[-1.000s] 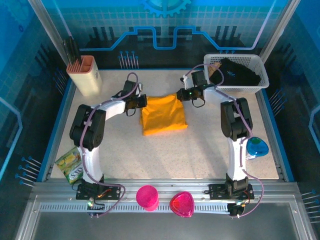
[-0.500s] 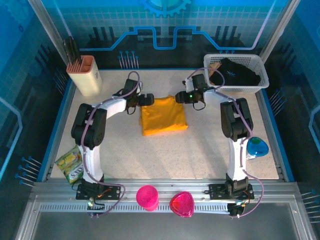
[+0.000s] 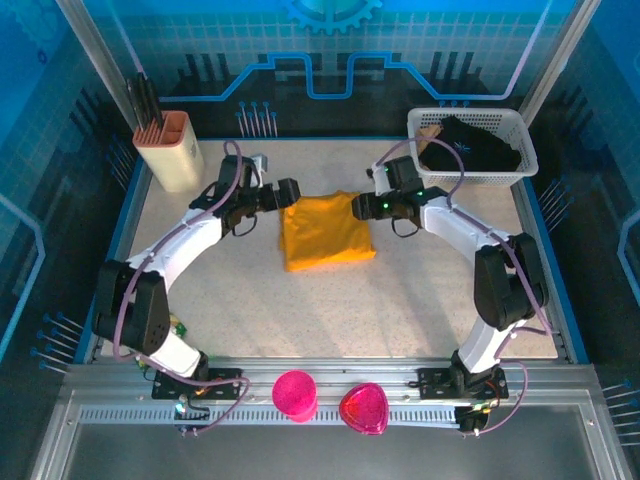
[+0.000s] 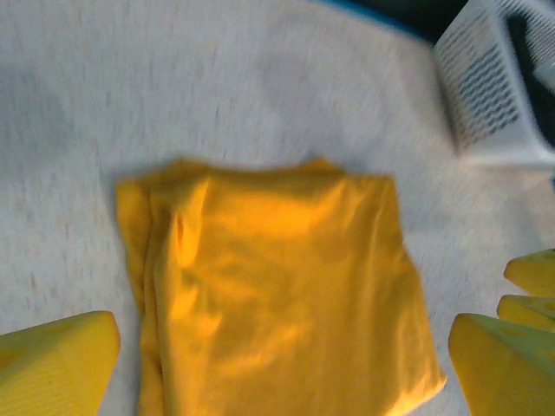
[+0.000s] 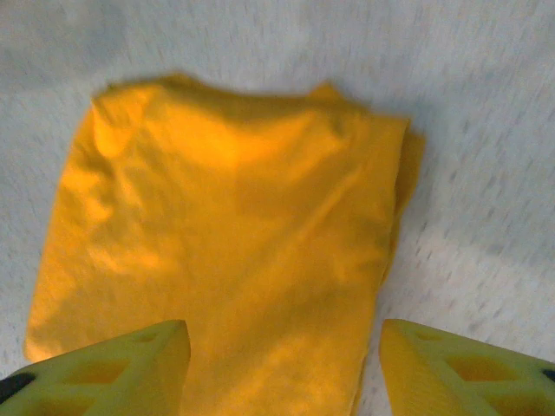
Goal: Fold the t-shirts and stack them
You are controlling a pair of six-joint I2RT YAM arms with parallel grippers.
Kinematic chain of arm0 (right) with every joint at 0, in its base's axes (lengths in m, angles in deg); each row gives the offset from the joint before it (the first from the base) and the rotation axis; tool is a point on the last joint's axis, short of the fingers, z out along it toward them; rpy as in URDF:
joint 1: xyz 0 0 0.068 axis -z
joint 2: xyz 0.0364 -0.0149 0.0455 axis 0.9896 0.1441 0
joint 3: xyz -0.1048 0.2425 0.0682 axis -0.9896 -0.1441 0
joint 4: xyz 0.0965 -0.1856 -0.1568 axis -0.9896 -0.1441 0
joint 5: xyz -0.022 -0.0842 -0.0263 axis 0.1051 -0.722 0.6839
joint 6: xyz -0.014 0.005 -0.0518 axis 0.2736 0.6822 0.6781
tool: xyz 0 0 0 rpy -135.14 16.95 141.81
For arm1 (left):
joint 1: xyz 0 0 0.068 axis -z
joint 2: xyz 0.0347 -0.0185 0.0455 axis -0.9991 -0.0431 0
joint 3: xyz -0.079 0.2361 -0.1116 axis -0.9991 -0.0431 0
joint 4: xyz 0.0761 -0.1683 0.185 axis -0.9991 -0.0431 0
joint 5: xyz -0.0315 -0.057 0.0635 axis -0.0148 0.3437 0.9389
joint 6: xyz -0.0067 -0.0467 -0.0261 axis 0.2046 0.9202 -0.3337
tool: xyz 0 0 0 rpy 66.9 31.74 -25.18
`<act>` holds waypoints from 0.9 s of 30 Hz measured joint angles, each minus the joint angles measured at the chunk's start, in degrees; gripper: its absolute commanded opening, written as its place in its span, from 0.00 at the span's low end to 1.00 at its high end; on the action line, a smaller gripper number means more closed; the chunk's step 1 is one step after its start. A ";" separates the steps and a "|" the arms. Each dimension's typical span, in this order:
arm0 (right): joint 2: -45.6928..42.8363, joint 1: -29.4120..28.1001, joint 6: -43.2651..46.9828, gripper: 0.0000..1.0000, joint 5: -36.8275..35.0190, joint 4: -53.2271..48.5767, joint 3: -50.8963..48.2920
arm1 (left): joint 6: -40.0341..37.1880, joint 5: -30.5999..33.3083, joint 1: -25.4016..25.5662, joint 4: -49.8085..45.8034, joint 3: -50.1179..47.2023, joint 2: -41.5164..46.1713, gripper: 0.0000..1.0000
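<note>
T-shirt (image 3: 328, 232) lies folded flat on the table (image 3: 420, 300). At its 10 o'clock the left gripper (image 3: 289, 193), at 2 o'clock the right gripper (image 3: 359, 206), both spread apart and holding nothing, I think so the fold can rest.

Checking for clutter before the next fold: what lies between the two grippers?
The folded orange-yellow t-shirt. In the top view, its far edge spans the gap between the left gripper and the right gripper. Nothing else lies there.

Bare table (image 3: 400, 300) around t-shirt (image 3: 325, 232); basket (image 3: 478, 178) far-right.

Both jaws apparently wide apart.
</note>
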 measured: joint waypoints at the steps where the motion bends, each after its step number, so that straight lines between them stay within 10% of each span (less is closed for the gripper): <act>1: 0.79 -0.63 -0.61 0.57 -0.52 -1.14 -0.04 | 0.90 -0.09 0.70 -0.96 -0.81 -0.98 0.89; 8: 7.61 -1.46 -4.87 0.43 -3.76 -4.00 -0.02 | 4.35 0.48 6.78 -5.97 -1.57 -10.86 0.35; 17: 13.55 -1.77 -7.23 0.04 -4.15 -3.54 1.92 | 6.25 6.45 7.63 -9.90 4.50 -19.74 0.29; 27: 20.48 0.87 -7.34 0.00 -3.82 -3.10 11.17 | 3.56 10.36 6.19 -14.93 21.94 -31.50 0.28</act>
